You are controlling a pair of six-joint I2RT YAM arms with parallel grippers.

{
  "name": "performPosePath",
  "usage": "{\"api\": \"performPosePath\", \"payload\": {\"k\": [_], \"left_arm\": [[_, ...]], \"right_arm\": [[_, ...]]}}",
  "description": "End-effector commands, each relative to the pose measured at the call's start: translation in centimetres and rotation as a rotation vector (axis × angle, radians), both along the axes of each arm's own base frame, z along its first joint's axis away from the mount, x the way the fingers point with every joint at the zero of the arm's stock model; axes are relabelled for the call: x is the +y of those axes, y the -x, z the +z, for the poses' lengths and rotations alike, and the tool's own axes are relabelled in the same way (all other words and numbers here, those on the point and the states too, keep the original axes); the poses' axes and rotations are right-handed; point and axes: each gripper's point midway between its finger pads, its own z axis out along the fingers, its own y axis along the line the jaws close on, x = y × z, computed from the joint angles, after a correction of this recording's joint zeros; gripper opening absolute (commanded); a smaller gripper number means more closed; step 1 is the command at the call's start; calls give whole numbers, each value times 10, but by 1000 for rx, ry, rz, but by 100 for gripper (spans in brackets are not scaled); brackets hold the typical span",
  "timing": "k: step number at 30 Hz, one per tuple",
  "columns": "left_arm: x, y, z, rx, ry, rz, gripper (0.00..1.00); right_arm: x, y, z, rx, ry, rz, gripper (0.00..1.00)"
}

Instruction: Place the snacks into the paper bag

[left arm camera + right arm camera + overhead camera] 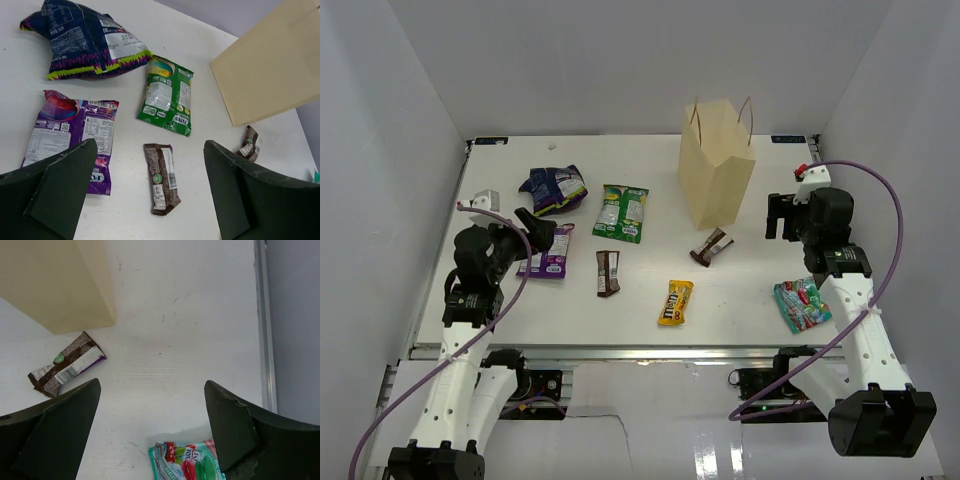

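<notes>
The task looked barely begun, if begun at all. Seven snacks lay out on the table (745, 285), and none showed above the rim of the paper bag (717, 178). It stood upright at the far side, right of centre, with its handles up. Its inside was hidden, so I could not tell whether anything had already gone in.

On the left, the blue bag (553, 188) lay puffed up at the far side, with the purple pack (548, 256) flat just nearer. The green pack (622, 213) lay to their right. Nearer than that was the left bar (608, 273). The right bar (712, 246) sat just beside the paper bag's near corner, not quite touching it in the right wrist view. The yellow pack (675, 302) lay near the front at centre, and the teal bag (802, 304) at the near right, beside the right arm.

The left gripper (538, 232) hung above the purple pack, fingers spread wide and nothing between them; its wrist view showed the left bar on the table in the gap. The right gripper (781, 218) hovered right of the paper bag, likewise spread and empty, over bare table between the right bar and the teal bag.

As I judged it, every visible snack was left to pick up and drop in.
</notes>
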Motion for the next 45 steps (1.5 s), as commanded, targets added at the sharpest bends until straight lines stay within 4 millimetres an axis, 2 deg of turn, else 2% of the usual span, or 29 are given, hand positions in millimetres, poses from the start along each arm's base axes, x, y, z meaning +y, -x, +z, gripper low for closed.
{"api": "performPosePath", "payload": {"k": [1,2,3,4,5,6,7,10,11,12,13,14,16,19,23,24,26,27,28,29,31,32,34,35,37,38,41,43,45], "left_arm": [[-8,11,-9,44,19,-48,98],[-8,12,-10,49,21,-47,98],[-9,13,-9,51,26,-48,98],[-10,16,-9,52,28,-58,98],[-11,18,-11,55,31,-58,98],[-11,19,-13,60,36,-56,98],[-11,22,-15,68,54,-52,98],[-16,29,-20,75,93,-63,98],[-17,30,-20,76,98,-69,98],[-18,31,-20,78,100,-75,98],[-18,34,-20,90,104,-77,98],[-19,35,-18,93,106,-78,98],[-20,37,-18,108,115,-82,98],[-21,43,-23,140,140,-74,98],[-23,51,-30,165,176,-74,98],[-24,53,-31,165,181,-76,98],[-25,55,-34,174,190,-76,98],[-26,56,-35,181,198,-81,98],[-26,56,-34,181,201,-82,98],[-27,56,-34,185,204,-83,98],[-28,55,-37,200,207,-86,98],[-28,55,-38,204,206,-86,98],[-29,55,-41,217,210,-90,98],[-29,54,-41,221,212,-89,98],[-29,53,-45,236,212,-89,98],[-29,52,-46,239,216,-87,98],[-32,48,-57,281,241,-88,98],[-35,46,-67,320,259,-91,98],[-38,43,-69,326,275,-107,98]], "right_arm": [[22,1,14,-8,6,171,90],[31,3,14,-7,96,313,90],[71,17,13,-28,78,601,90],[89,45,-5,35,89,804,90],[103,60,-13,-35,260,1079,90],[122,84,-15,-69,214,1243,90],[130,108,-25,-44,185,1342,90],[153,141,-41,-223,295,1641,90],[158,145,-52,-234,327,1700,90],[157,147,-73,-223,429,1770,90],[166,154,-85,-214,472,1856,90],[165,146,-100,-184,544,1885,91],[175,144,-119,-175,596,1963,92],[184,137,-139,-121,653,2029,97],[201,135,-156,-86,678,2087,99],[209,129,-157,-114,696,2079,99],[220,132,-168,-88,695,2096,100],[228,126,-169,-112,712,2081,100],[234,130,-173,-105,709,2097,98],[235,130,-180,-68,701,2092,93],[240,132,-188,-43,694,2103,88],[241,131,-189,-32,697,2106,81],[241,133,-193,-10,694,2116,74],[239,136,-196,4,691,2123,64],[238,140,-195,14,678,2128,54],[238,142,-194,19,660,2131,45],[240,149,-183,21,601,2123,30],[247,153,-167,23,519,2079,23],[252,153,-151,12,457,2037,20]]}}
